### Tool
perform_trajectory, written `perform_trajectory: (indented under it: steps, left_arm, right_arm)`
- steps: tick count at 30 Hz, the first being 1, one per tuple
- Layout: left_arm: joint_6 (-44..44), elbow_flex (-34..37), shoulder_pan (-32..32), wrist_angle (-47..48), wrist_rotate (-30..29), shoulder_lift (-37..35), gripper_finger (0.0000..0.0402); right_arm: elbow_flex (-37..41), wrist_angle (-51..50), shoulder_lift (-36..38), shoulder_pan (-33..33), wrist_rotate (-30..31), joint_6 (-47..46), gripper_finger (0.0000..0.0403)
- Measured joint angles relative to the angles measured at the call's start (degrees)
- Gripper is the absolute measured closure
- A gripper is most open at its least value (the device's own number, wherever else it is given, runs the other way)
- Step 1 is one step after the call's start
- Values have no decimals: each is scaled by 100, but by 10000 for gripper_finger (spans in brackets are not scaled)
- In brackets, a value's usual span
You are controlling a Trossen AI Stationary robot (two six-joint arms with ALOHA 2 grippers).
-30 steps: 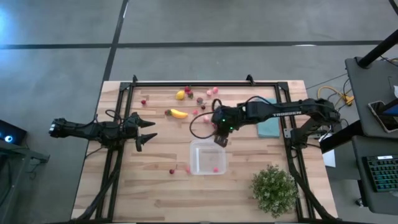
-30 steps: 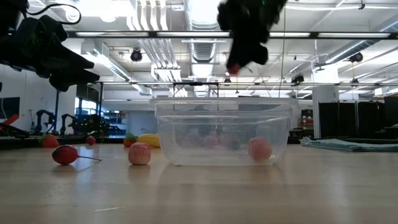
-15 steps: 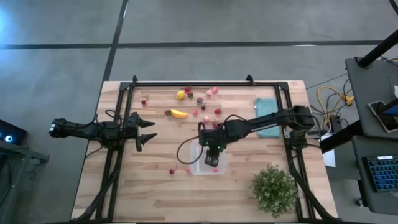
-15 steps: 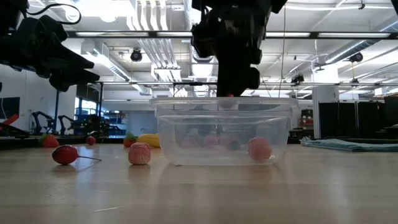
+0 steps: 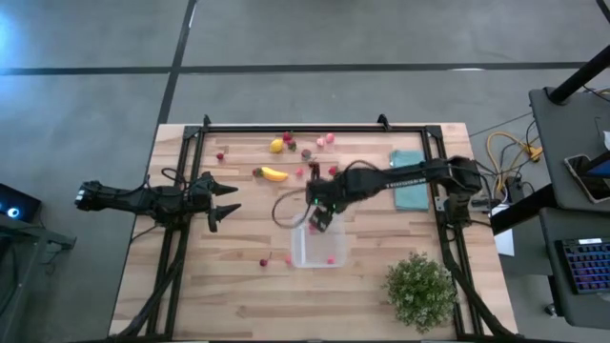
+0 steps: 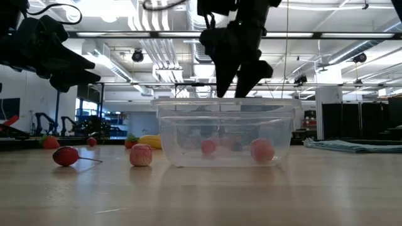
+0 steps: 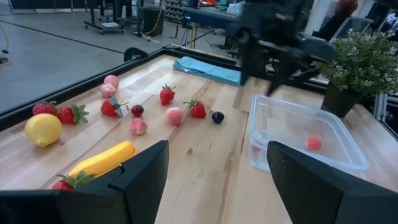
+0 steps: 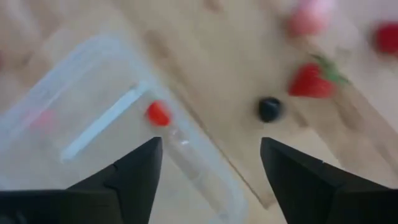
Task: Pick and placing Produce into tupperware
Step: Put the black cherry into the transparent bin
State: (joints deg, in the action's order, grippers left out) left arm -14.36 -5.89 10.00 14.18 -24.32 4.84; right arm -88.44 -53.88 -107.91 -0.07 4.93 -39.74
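Your right pincer (image 5: 317,215) hovers over the tupperware's (image 5: 320,245) far rim, fingers spread and empty (two berries lie inside). Your left pincer (image 5: 225,202) waits spread above the table (image 5: 238,295).

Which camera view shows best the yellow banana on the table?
The left wrist view shows the banana best: near, large, unblocked. The high view shows it small on the table. The low view shows only a yellow sliver beside the tupperware. The right wrist view misses it.
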Motion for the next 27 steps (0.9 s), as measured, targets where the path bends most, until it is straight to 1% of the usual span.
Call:
perform_trajectory:
  steps: [2,4,9,14,18,22,24,27]
  left_arm:
    - [1,0,0,4,2,0,143]
    - [0,0,0,2,0,0,143]
    - [2,0,0,4,2,-1,143]
    - [2,0,0,6,2,0,143]
    - [0,-2,0,4,1,0,143]
    - [1,-1,0,4,2,0,143]
    - [2,0,0,4,0,0,143]
    - [0,0,0,2,2,0,143]
  right_arm:
    - [-26,-284,7,-347,-356,-415,134]
    - [36,-312,-8,-694,-695,-560,135]
    - [158,-309,-16,-1196,-785,-546,145]
    - [287,-278,-16,-1293,-813,-589,155]
    - [548,-136,-16,-1282,-812,-715,160]
    - [855,330,-16,-1282,-638,-833,161]
    - [984,643,-18,-1292,-639,-1020,160]
    - [1096,997,-18,-1285,-636,-1063,162]
